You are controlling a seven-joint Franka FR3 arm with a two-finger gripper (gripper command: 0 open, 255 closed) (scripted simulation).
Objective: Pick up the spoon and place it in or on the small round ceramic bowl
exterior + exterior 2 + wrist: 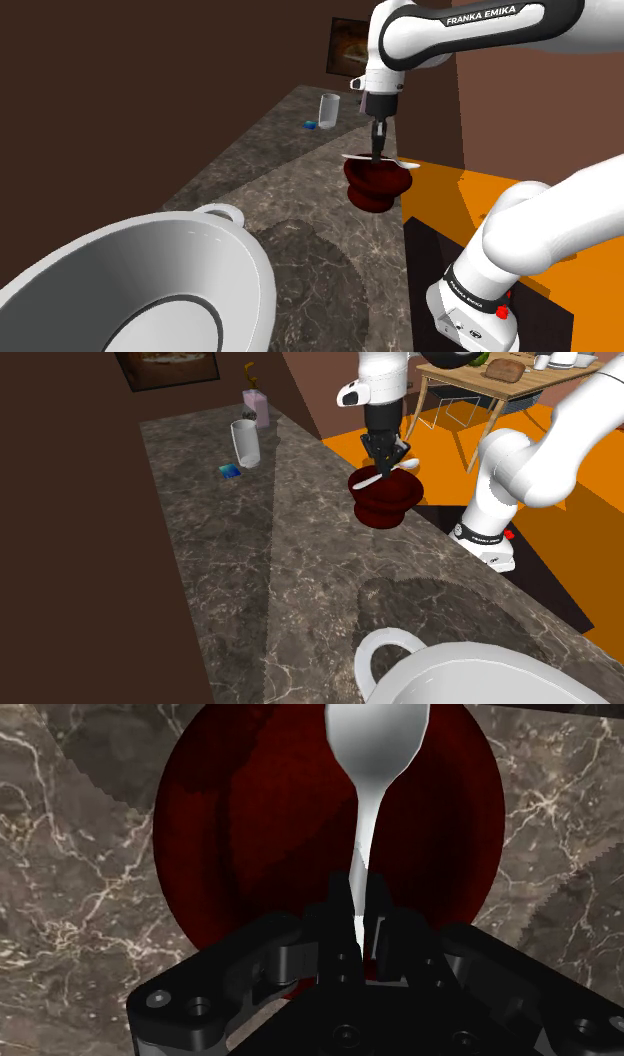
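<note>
A dark red round bowl [376, 187] [384, 498] [240, 834] stands on the marble counter near its edge by the arm's stand. My black gripper [377, 152] [383, 460] [358, 919] hangs straight above the bowl, shut on the handle of a white spoon [370, 159] [371, 477] [372, 764]. The spoon lies level just above the bowl's rim, its handle clasped between the fingers and its scoop reaching out over the bowl's opening.
A large white pot [130, 290] [470, 672] with a loop handle stands at the counter's near end. At the far end are a clear glass [329, 110] [245, 443], a small blue object [311, 125] [231, 471] and a pink vase [256, 404]. A wooden table [470, 377] stands on the orange floor.
</note>
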